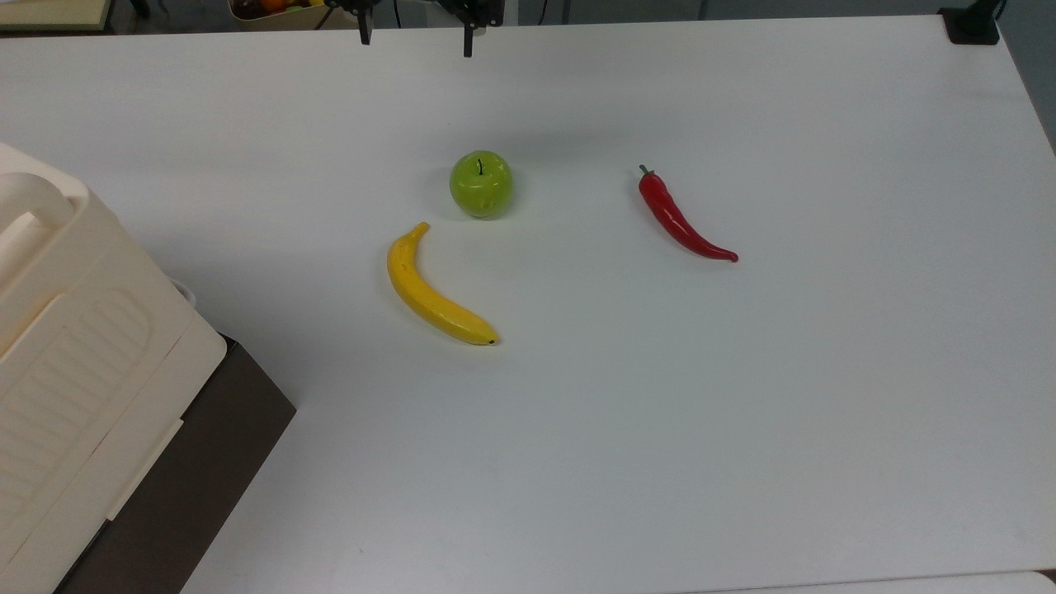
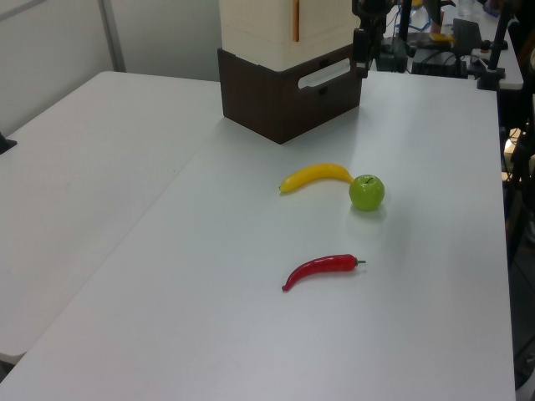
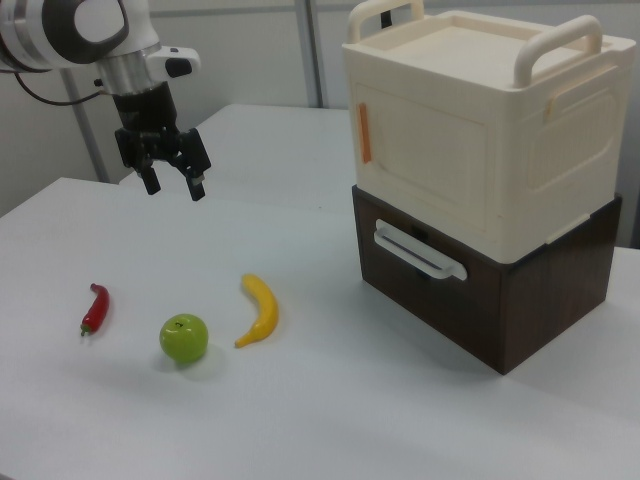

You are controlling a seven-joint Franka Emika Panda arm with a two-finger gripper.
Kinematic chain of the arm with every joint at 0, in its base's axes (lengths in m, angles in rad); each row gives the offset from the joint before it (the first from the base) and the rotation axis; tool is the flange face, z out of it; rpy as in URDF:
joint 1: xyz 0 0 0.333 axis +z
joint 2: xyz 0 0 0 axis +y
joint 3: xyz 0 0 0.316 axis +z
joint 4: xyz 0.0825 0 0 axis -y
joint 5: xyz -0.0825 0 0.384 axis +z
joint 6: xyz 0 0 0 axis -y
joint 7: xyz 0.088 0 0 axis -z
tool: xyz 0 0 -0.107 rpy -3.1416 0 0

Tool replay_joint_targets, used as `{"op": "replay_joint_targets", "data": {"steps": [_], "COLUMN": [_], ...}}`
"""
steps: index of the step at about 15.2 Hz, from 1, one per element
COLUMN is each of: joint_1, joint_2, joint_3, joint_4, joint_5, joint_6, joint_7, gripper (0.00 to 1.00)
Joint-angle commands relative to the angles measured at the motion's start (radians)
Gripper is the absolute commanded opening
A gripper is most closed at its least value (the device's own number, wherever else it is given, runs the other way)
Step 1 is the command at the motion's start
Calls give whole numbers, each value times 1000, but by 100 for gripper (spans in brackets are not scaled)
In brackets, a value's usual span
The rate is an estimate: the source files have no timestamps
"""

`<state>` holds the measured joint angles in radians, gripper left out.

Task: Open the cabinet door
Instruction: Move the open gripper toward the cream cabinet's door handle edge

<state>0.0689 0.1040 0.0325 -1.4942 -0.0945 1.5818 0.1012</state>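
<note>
Gripper (image 3: pixel 175 180) hangs above the table, fingers spread wide, holding nothing — well apart from the cabinet (image 3: pixel 470 150). Smooth cream cabinet door (image 3: pixel 425 165) shut, at the right view's right.

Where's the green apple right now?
In the right view, the green apple sits on the white table, between the red chili and the banana.

The arm (image 3: pixel 70 25) has smooth white shells with a dark grey ring at the joint and a silver-grey wrist section. A thin black cable hangs beside it. The gripper (image 3: pixel 172 186) is black, with two short black fingers (image 3: pixel 197 187).
</note>
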Motion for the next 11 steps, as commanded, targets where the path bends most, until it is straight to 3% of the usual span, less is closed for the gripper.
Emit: {"op": "replay_joint_targets", "data": {"steps": [1, 9, 10, 11], "joint_1": [12, 9, 9, 8], "joint_2": [-14, -7, -3, -3], "joint_3": [-17, -17, -17, -16], "joint_4": [-50, -49, -49, -49], "joint_5": [4, 1, 1, 1], "joint_6": [21, 33, 35, 35], "joint_7": [-4, -5, -5, -5], "gripper": [100, 99, 82, 56]}}
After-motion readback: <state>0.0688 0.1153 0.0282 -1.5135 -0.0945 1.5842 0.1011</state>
